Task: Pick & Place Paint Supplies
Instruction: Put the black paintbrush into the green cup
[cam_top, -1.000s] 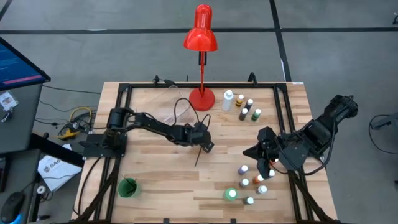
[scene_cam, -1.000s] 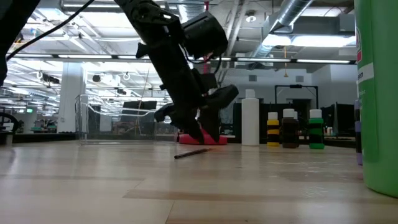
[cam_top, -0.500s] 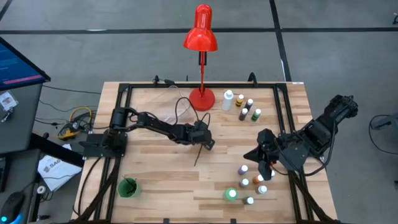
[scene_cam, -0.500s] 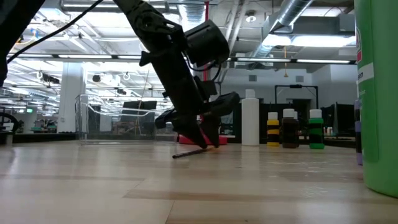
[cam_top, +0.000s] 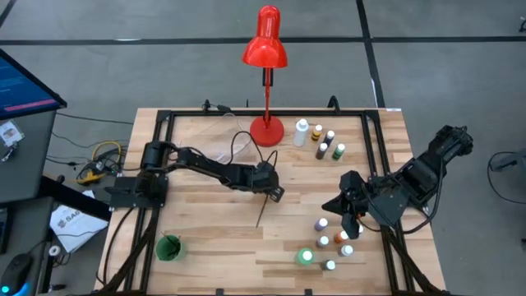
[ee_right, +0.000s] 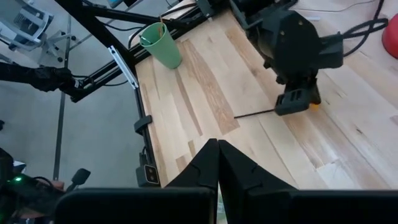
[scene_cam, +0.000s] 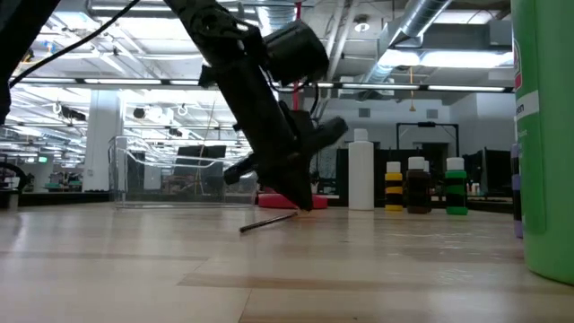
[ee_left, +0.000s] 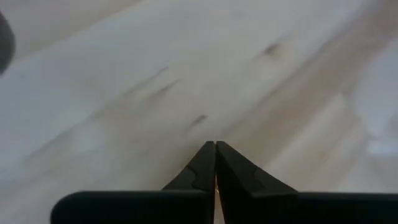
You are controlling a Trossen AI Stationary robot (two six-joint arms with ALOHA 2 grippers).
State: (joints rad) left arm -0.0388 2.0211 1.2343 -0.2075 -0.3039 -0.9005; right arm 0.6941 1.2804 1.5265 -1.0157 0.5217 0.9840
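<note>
Wooden table [cam_top: 205, 238], left claw [cam_top: 272, 194] gripping brush [cam_top: 263, 210]

red lamp [cam_top: 265, 49], green cup [cam_top: 169, 247], dark brush [cam_top: 262, 211]

No word, brand or number can be read here; the green bottle [scene_cam: 543, 135] at the low view's edge bears a label (white, with dark print cut off by the frame) whose letters stay illegible.

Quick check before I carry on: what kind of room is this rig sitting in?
Probably a robotics lab or open industrial workshop. The low view shows exposed ceiling ducts and rows of strip lights behind the wooden table; from above, a monitor and loose cables sit beside it.
</note>
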